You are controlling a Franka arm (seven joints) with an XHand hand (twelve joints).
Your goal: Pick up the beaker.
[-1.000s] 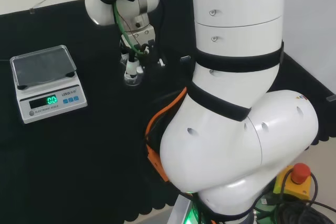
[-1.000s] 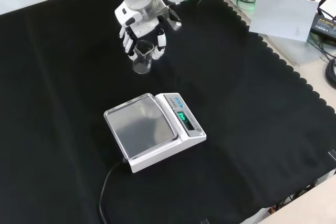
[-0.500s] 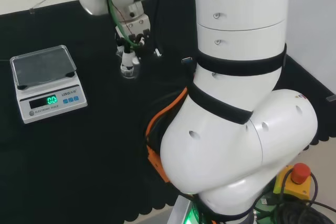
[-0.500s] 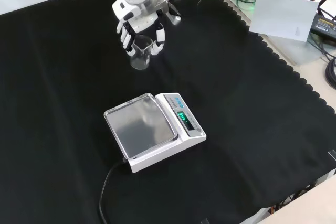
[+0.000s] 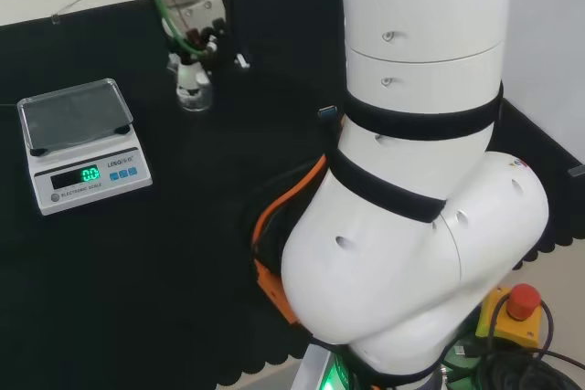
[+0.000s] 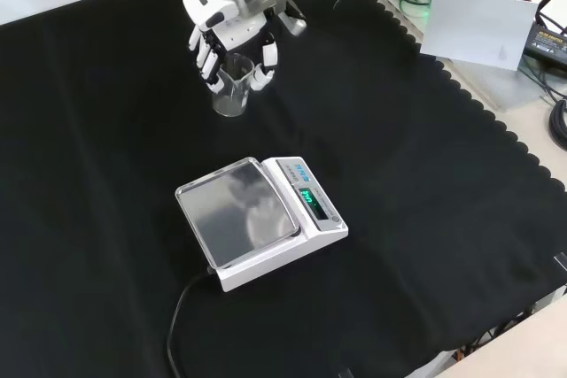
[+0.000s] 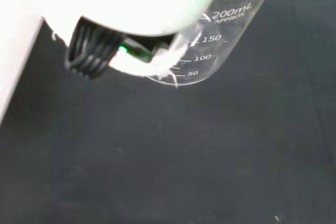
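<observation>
Your front view, upper left, shows the hand [image 6: 232, 34] with fingers curled round the clear beaker [image 6: 230, 95]; your wrist view alone shows its printed graduations.

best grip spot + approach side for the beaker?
Grip the beaker on its straight glass wall, below the rim, fingers on one side and thumb opposite. It stands upright with an open mouth, so coming in from the side looks safer than from above. That is how the hand holds it now, reaching in from the front view's top, away from the scale.
</observation>
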